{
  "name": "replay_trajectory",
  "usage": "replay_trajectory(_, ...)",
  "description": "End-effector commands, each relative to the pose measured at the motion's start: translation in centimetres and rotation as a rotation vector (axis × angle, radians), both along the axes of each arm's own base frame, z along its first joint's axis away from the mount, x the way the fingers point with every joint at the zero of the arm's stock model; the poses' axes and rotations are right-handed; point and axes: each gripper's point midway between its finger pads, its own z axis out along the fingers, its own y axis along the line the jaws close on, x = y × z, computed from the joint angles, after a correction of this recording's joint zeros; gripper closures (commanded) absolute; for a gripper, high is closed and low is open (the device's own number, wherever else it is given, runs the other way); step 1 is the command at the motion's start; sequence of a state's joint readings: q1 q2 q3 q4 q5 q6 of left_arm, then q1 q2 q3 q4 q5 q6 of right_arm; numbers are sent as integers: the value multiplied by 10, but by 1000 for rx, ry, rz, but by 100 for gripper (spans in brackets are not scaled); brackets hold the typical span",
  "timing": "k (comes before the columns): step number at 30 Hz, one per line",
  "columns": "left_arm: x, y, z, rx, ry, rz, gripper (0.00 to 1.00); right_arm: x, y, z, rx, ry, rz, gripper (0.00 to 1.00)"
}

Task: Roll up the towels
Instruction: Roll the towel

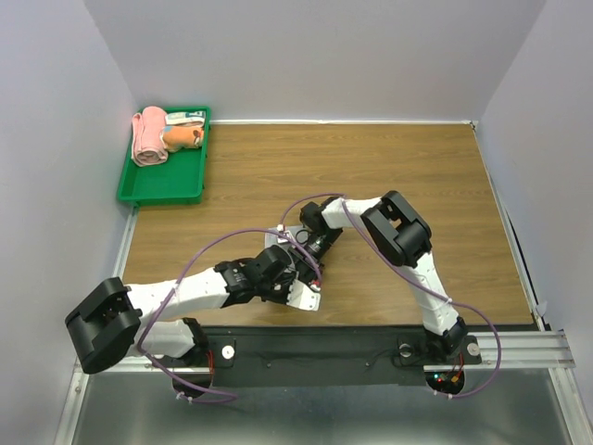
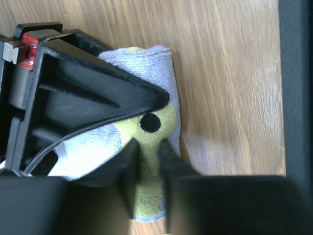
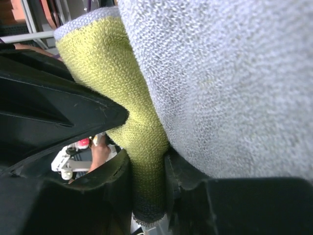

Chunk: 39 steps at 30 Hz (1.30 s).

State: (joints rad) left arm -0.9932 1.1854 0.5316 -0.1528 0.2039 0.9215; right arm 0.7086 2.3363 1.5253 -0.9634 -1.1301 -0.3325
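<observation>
1. Towels, soft terry: your green towel (image 2: 142, 63), grey-backed, lies bunched on the table (image 1: 417, 167); orange towel (image 1: 181, 137) sits in the tray (image 1: 162, 190).
2. Grippers, two: left gripper (image 2: 148, 159) and right gripper (image 3: 146, 169) each pinch its green fold.

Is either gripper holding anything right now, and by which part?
Both are. The left gripper and the right gripper each pinch a yellow-green fold of the yellow-green and grey towel.

We see the towel (image 2: 151, 147) yellow-green with a grey part, the table (image 1: 389, 176) brown wood-grain, the tray (image 1: 162, 184) bright green, a second towel (image 1: 182, 137) orange with pale markings, the towel roll (image 1: 146, 139) pink, the arms (image 1: 181, 297) white and black.
</observation>
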Motion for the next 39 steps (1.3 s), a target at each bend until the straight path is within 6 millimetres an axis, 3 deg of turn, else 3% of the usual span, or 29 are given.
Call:
replay_trajectory(1,-15,13,-12,63,95,33,88,17,-25,-46,-144,-113,24,66)
replay_trajectory(6,-39,28,-19,123,220,22,100,30,-30,-43,-145,-97,-30,57)
replay_trajectory(7,-38,26,-19,116,224,36,100,32,-31,-41,-141,-95,-38,52)
replay_trajectory(10,-37,27,-16,120,290,21,100,38,-32,-33,-129,-105,-59,50)
replay_trajectory(11,-37,36,-23,160,340,41,100,41,-31,-26,-121,-114,-69,50)
replay_trajectory(15,-23,41,-22,167,481,75,100,54,-34,-5,-89,-134,-119,35)
replay_trajectory(16,-31,46,-29,200,554,63,100,57,-38,0,-88,-144,-133,32)
replay_trajectory(17,-30,47,-30,207,587,68,100,60,-39,4,-84,-161,-140,24)
replay_trajectory(18,-22,43,-27,197,604,78,100,63,-41,9,-81,-175,-145,22)
replay_trajectory(20,-31,44,-30,213,728,70,100,73,-47,25,-61,-220,-176,21)
replay_trajectory(21,-23,37,-25,169,758,78,100,83,-53,39,-46,-256,-208,20)
replay_trajectory(25,-16,34,-26,165,843,92,100,104,-83,56,-74,-353,-302,20)
replay_trajectory(26,-19,37,-30,190,891,103,100,112,-90,71,-61,-435,-333,20)
replay_trajectory(27,-13,32,-28,166,902,90,100,110,-102,68,-88,-444,-357,20)
replay_trajectory(30,-8,33,-31,163,992,109,100,116,-118,91,-103,-640,-401,21)
replay_trajectory(33,1,38,-38,155,1073,150,100,123,-120,123,-40,-808,-427,21)
replay_trajectory(35,9,38,-42,145,1112,174,100,120,-109,138,-4,-900,-385,21)
replay_trajectory(39,15,42,-49,164,1169,205,100,116,-89,138,-16,-1082,-287,20)
